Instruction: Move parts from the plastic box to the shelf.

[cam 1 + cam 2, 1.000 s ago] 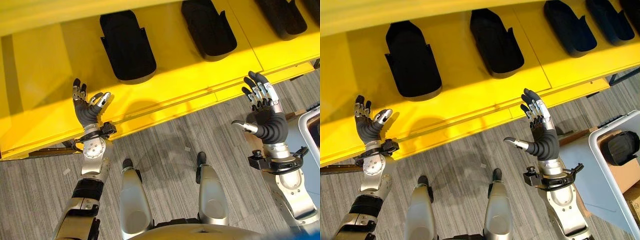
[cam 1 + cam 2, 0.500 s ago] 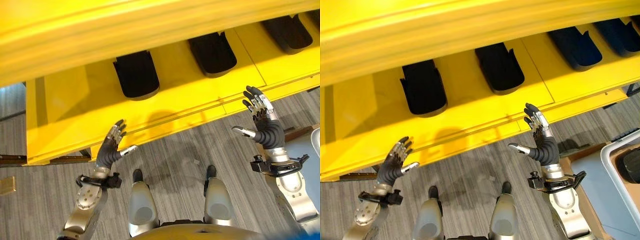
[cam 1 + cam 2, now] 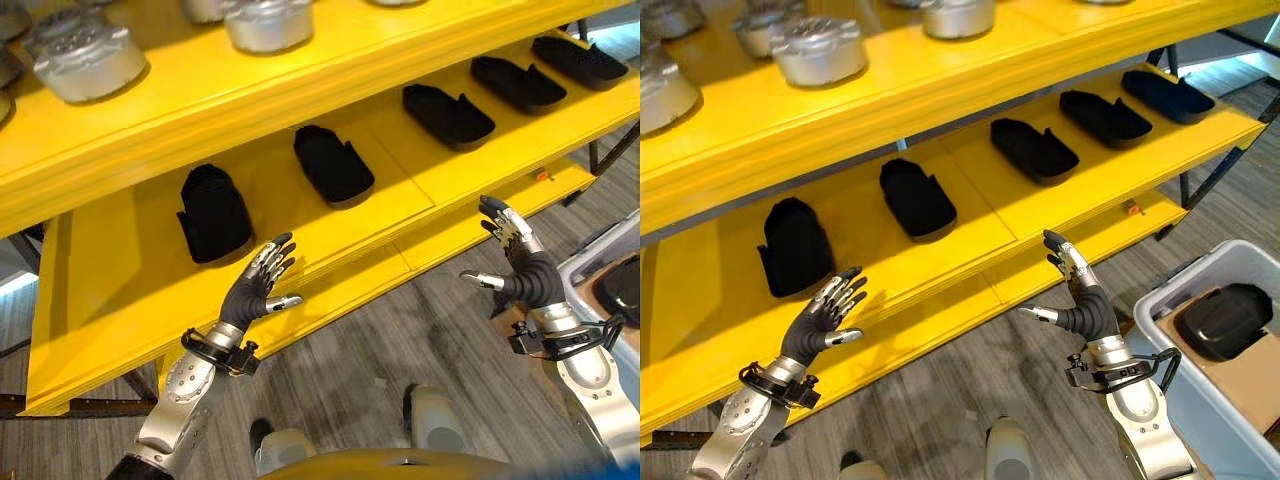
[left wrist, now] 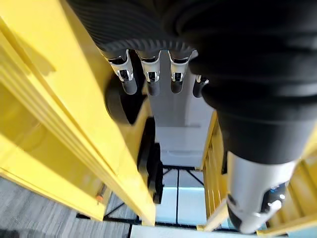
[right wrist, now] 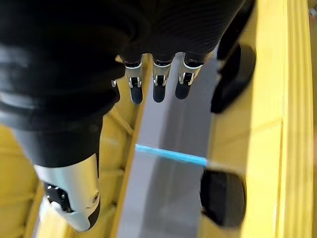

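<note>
Facing the yellow shelf (image 3: 940, 260) with both hands raised and empty.

Left hand (image 3: 252, 292) hovers over the front edge of the lower shelf board, fingers (image 3: 272, 258) straight and spread, thumb out to the side, holding nothing. Right hand (image 3: 1080, 300) is lifted in front of the shelf's front edge, near the plastic box (image 3: 1160, 300), its fingers (image 3: 1065, 255) likewise straight and a little apart, thumb stuck out, palm bare. Five black parts lie in a row on the lower board: nearest the left hand is one part (image 3: 795, 247), then a second (image 3: 917, 198), a third (image 3: 1032, 149), a fourth (image 3: 1103, 116) and a fifth (image 3: 1166, 96). Another black part (image 3: 1223, 320) sits inside the plastic box on brown cardboard (image 3: 1250, 365), at the robot's right. Silver metal castings (image 3: 820, 48) stand on the upper shelf board.
</note>
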You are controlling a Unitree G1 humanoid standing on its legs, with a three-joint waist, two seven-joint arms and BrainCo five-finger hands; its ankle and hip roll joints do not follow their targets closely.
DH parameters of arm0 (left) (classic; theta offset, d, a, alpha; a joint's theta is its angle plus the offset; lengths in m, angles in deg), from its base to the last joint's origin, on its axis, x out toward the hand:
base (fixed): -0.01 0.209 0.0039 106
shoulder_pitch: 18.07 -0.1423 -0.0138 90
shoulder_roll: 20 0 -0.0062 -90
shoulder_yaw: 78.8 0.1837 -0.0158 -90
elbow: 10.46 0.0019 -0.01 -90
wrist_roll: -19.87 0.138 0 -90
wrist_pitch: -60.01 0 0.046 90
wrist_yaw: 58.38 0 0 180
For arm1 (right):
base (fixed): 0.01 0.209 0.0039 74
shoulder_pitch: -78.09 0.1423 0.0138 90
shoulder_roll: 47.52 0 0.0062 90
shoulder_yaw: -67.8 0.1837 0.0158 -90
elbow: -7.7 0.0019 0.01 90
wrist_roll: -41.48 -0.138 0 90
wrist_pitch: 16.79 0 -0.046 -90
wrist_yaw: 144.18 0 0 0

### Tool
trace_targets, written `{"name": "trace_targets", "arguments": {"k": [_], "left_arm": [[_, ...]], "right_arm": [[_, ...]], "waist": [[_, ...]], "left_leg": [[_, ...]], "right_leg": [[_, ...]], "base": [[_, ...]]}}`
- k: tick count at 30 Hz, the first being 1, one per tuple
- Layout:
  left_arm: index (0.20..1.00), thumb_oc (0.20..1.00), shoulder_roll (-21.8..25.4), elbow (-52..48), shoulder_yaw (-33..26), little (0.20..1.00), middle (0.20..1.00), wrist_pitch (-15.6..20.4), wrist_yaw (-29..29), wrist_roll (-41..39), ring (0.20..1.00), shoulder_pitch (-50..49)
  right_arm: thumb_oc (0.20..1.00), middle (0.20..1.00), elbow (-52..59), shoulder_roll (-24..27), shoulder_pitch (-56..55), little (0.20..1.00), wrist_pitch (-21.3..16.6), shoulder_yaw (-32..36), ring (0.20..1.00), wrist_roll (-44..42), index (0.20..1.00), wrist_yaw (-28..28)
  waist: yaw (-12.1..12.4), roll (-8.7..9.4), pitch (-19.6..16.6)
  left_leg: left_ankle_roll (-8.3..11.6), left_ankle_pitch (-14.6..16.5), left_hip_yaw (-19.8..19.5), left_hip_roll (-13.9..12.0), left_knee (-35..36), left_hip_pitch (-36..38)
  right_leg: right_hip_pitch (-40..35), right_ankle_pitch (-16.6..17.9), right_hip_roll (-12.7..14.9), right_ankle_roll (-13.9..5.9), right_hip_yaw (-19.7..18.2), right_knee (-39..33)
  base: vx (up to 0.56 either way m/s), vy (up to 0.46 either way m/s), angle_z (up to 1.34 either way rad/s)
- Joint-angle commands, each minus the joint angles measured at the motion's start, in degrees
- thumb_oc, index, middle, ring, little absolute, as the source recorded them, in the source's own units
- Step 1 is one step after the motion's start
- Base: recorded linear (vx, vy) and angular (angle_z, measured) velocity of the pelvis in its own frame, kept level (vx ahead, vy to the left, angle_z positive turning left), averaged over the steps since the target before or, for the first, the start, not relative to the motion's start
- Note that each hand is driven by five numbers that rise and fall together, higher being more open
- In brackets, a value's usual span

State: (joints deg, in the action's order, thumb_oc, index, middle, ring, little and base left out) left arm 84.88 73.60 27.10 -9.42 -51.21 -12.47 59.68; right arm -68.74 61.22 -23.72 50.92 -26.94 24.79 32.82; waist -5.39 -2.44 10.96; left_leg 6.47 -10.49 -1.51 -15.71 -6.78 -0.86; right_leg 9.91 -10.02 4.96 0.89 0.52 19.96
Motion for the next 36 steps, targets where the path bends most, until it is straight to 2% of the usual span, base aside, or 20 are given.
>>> {"name": "trace_targets", "arguments": {"k": [1, 3, 4, 6, 7, 8, 9, 10, 11, 14, 19, 22, 27, 30, 32, 33, 34, 35, 36], "left_arm": [[1.000, 1.000, -0.2, -2.1, -3.0, 1.000, 1.000, 2.9, 0.4, 1.3, 1.000, 0.1], [1.000, 1.000, -0.3, -1.8, -2.6, 1.000, 1.000, 3.0, 1.3, 2.4, 1.000, -0.3], [1.000, 1.000, -0.4, -1.9, -2.5, 1.000, 1.000, 2.9, 1.6, 2.7, 1.000, -0.8], [1.000, 1.000, -0.3, -1.8, -2.6, 1.000, 1.000, 3.1, 1.8, 3.3, 1.000, -1.1], [1.000, 1.000, -0.3, -1.9, -2.6, 1.000, 1.000, 3.2, 1.9, 3.4, 1.000, -1.3], [1.000, 1.000, -0.5, -1.8, -2.7, 1.000, 1.000, 3.4, 1.4, 3.9, 1.000, -1.2], [1.000, 1.000, -0.4, -1.8, -2.8, 1.000, 1.000, 3.4, 1.2, 4.1, 1.000, -1.1], [1.000, 1.000, -0.6, -1.8, -2.9, 1.000, 1.000, 3.5, 1.4, 3.9, 1.000, -1.3], [1.000, 1.000, -1.0, -1.5, -2.2, 1.000, 1.000, 3.8, 1.9, 3.8, 1.000, -1.0], [1.000, 1.000, -1.2, -1.8, -2.8, 1.000, 1.000, 3.6, 1.5, 3.2, 1.000, -1.8], [1.000, 1.000, -0.9, -1.8, -3.2, 1.000, 1.000, 3.5, 0.9, 2.9, 1.000, -1.7], [1.000, 1.000, -1.2, -1.4, -3.2, 1.000, 1.000, 3.5, 0.3, 3.0, 1.000, -1.4], [1.000, 1.000, -1.2, -1.2, -3.0, 1.000, 1.000, 3.6, -0.5, 3.5, 1.000, 0.1], [1.000, 1.000, -1.2, -1.1, -3.3, 1.000, 1.000, 3.7, -1.1, 3.9, 1.000, 1.1], [1.000, 1.000, -1.3, -1.1, -3.6, 1.000, 1.000, 3.6, -2.3, 4.6, 1.000, 1.6], [1.000, 1.000, -1.4, -1.4, -3.9, 1.000, 1.000, 3.5, -2.9, 4.7, 1.000, 1.6], [1.000, 1.000, -1.4, -1.4, -3.9, 1.000, 1.000, 3.5, -2.9, 4.7, 1.000, 1.7], [1.000, 1.000, -1.6, -1.4, -4.0, 1.000, 1.000, 3.1, -3.0, 4.6, 1.000, 1.7], [1.000, 1.000, -1.9, -1.4, -4.1, 1.000, 1.000, 3.0, -3.1, 4.0, 1.000, 1.8]], "right_arm": [[1.000, 1.000, 2.4, 0.1, 0.4, 1.000, -2.2, 1.9, 1.000, -1.3, 1.000, 0.9], [1.000, 1.000, 2.0, -0.7, -1.6, 1.000, -1.7, 2.6, 1.000, -1.8, 1.000, 2.7], [1.000, 1.000, 2.1, -1.2, -2.1, 1.000, -1.6, 2.6, 1.000, -1.9, 1.000, 3.1], [1.000, 1.000, 2.1, -1.7, -2.0, 1.000, -1.6, 2.4, 1.000, -2.2, 1.000, 3.7], [1.000, 1.000, 1.8, -2.1, -1.5, 1.000, -1.4, 1.8, 1.000, -2.5, 1.000, 4.2], [1.000, 1.000, 1.0, -2.2, -0.4, 1.000, -1.4, 1.1, 1.000, -2.2, 1.000, 4.2], [1.000, 1.000, 0.9, -2.3, 1.0, 1.000, -1.4, 0.1, 1.000, -2.1, 1.000, 4.2], [1.000, 1.000, 0.9, -2.4, 1.6, 1.000, -1.4, -0.5, 1.000, -2.4, 1.000, 4.5], [1.000, 1.000, 1.2, -3.0, 1.2, 1.000, -1.1, -1.0, 1.000, -3.2, 1.000, 5.1], [1.000, 1.000, 1.1, -3.8, 1.5, 1.000, -0.5, -1.9, 1.000, -4.8, 1.000, 5.6], [1.000, 1.000, -0.1, -4.4, 3.2, 1.000, 0.5, -4.0, 1.000, -4.7, 1.000, 5.6], [1.000, 1.000, 0.3, -4.9, 3.2, 1.000, 1.0, -4.7, 1.000, -5.0, 1.000, 5.8], [1.000, 1.000, 0.7, -5.5, 4.3, 1.000, 1.6, -6.2, 1.000, -5.3, 1.000, 6.0], [1.000, 1.000, 0.6, -5.7, 5.4, 1.000, 1.8, -6.7, 1.000, -4.8, 1.000, 5.5], [1.000, 1.000, 0.2, -6.4, 6.5, 1.000, 2.3, -7.6, 1.000, -3.7, 1.000, 4.8], [1.000, 1.000, -0.1, -6.8, 7.2, 1.000, 2.3, -8.1, 1.000, -3.4, 1.000, 4.4], [1.000, 1.000, -0.1, -6.9, 7.3, 1.000, 2.3, -8.1, 1.000, -3.4, 1.000, 4.4], [1.000, 1.000, -0.4, -7.1, 7.5, 1.000, 2.4, -8.0, 1.000, -3.3, 1.000, 4.2], [1.000, 1.000, -0.8, -7.5, 8.2, 1.000, 2.5, -8.4, 1.000, -2.6, 1.000, 3.8]], "waist": [[0.7, 1.06, 0.3], [0.9, 2.03, -0.9], [1.1, 2.08, -1.4], [1.2, 2.14, -2.0], [1.6, 2.16, -2.4], [2.4, 2.47, -2.6], [2.9, 2.61, -2.6], [3.0, 2.63, -2.7], [2.3, 2.74, -3.3], [2.5, 3.18, -5.0], [2.9, 3.59, -6.0], [1.8, 3.07, -6.9], [0.0, 2.15, -5.5], [-0.2, 2.10, -4.3], [0.5, 1.44, -2.7], [1.6, 0.91, -2.2], [1.5, 0.90, -2.3], [1.7, 0.32, -2.2], [1.7, -0.17, -1.8]], "left_leg": [[-1.25, 1.4, -1.3, 6.0, 1.0, -4.1], [-3.70, 6.8, -4.3, 15.0, 1.6, -4.6], [-4.69, 7.3, -6.2, 17.9, 2.4, -4.8], [-6.03, 7.7, -8.7, 21.8, 3.5, -4.9], [-6.62, 7.8, -10.9, 23.7, 3.8, -5.0], [-7.08, 7.3, -15.0, 26.5, 3.1, -5.8], [-7.54, 8.0, -16.3, 27.8, 2.7, -6.0], [-8.09, 8.4, -16.6, 27.7, 2.9, -5.3], [-8.50, 7.9, -14.6, 26.4, 4.5, -4.1], [-9.09, 7.9, -12.4, 25.1, 7.2, -2.4], [-9.73, 7.7, -8.8, 24.0, 9.0, -0.8], [-10.33, 8.8, -6.0, 23.6, 10.2, 1.1], [-11.15, 9.5, -1.9, 23.4, 10.2, 2.1], [-11.32, 9.8, -1.0, 23.4, 9.5, 2.0], [-11.35, 10.9, 1.3, 22.9, 9.4, 3.2], [-10.96, 11.3, 2.8, 22.2, 9.5, 3.8], [-10.93, 11.1, 2.7, 22.1, 9.5, 3.6], [-10.62, 11.3, 3.5, 21.4, 9.6, 4.0], [-10.44, 11.5, 4.2, 20.7, 9.7, 4.6]], "right_leg": [[-5.4, 4.8, -1.6, -3.11, 1.0, -9.4], [-7.4, 7.7, -2.6, -3.27, -0.1, -14.6], [-7.5, 8.4, -3.3, -3.15, -0.7, -15.6], [-7.6, 9.5, -4.7, -3.22, -2.1, -16.8], [-7.8, 9.9, -5.6, -3.09, -3.4, -17.7], [-7.6, 10.7, -6.6, -3.05, -5.5, -18.3], [-7.4, 11.0, -7.4, -3.17, -7.1, -18.5], [-7.6, 11.1, -8.2, -3.14, -8.4, -18.6], [-8.2, 11.8, -8.6, -2.98, -9.3, -19.5], [-8.9, 12.2, -8.5, -3.52, -10.5, -20.7], [-8.6, 13.5, -8.7, -4.47, -12.7, -20.4], [-8.8, 13.2, -9.1, -5.03, -15.1, -19.6], [-4.8, 11.8, -10.4, -5.94, -17.9, -11.8], [-2.8, 11.5, -10.8, -6.42, -17.8, -8.7], [0.3, 10.3, -6.4, -8.21, -10.1, -3.5], [0.7, 10.3, -2.2, -8.41, -4.2, -3.6], [0.8, 10.7, -2.2, -8.40, -4.1, -3.9], [1.0, 11.3, 0.6, -7.90, -0.8, -3.9], [1.6, 12.8, 3.2, -7.97, 0.9, -4.2]], "base": [[0.06, -0.165, -0.28], [0.06, -0.159, -0.33], [0.07, -0.114, -0.39], [0.04, -0.066, -0.44], [0.04, -0.043, -0.80], [0.04, -0.035, -0.90], [0.04, -0.026, -1.01], [0.06, 0.022, -0.93], [0.09, 0.049, -0.74], [0.10, 0.060, -0.36], [0.04, 0.045, -0.49], [0.04, 0.101, -0.57], [-0.04, 0.095, -0.54], [-0.08, 0.058, -0.71], [-0.06, 0.052, -0.38], [-0.01, -0.001, -0.74], [0.00, -0.043, -1.15], [0.01, -0.049, -1.31], [0.05, -0.115, -0.85]]}}
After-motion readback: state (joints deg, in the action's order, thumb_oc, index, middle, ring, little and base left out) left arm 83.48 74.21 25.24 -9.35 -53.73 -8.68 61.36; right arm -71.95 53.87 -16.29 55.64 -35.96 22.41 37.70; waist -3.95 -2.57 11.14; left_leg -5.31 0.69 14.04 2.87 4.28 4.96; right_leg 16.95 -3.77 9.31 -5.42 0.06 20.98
